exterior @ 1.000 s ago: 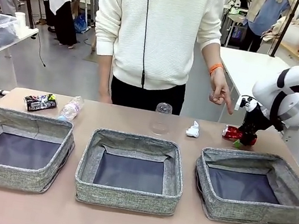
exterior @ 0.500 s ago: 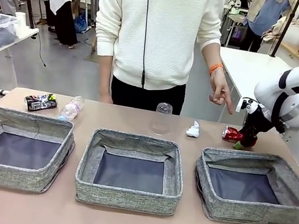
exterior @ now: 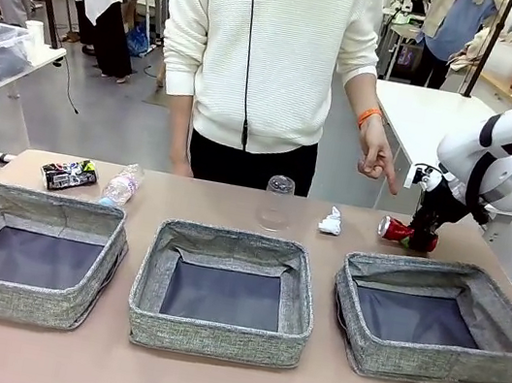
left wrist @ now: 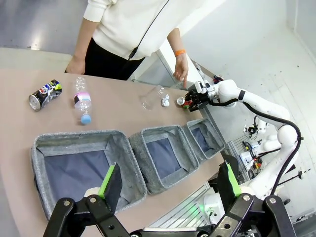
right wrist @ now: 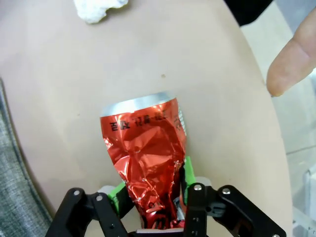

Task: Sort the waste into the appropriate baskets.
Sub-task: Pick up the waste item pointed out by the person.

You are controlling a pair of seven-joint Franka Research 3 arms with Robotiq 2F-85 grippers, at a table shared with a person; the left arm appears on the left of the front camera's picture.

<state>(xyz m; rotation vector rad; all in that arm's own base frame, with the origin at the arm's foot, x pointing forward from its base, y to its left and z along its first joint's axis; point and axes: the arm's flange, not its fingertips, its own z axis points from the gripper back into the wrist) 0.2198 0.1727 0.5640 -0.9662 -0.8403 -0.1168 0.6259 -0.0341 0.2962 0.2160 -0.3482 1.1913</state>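
My right gripper [exterior: 419,240] [right wrist: 152,182] is shut on the crushed red can [exterior: 393,230] [right wrist: 145,145], low over the table behind the right basket [exterior: 446,273]. High over the near side, my left gripper [left wrist: 169,180] stands open and holds nothing. The middle basket [exterior: 228,239] and the left basket [exterior: 38,202] show only their dark lining. Along the far edge lie a crushed dark printed can [exterior: 69,174] [left wrist: 44,94], a clear bottle with a blue cap [exterior: 122,185] [left wrist: 82,101], an upturned clear cup [exterior: 277,203] and a white paper wad [exterior: 330,222] [right wrist: 98,9].
A person in a white sweater stands at the far side. Their hand [exterior: 378,158] points down toward the red can, and the fingertip [right wrist: 291,61] hangs close to it. A white side table [exterior: 427,112] stands at the back right.
My right gripper has shut on the red can, and the can has tipped and shifted slightly left. The left arm and the person's hand have stayed still.
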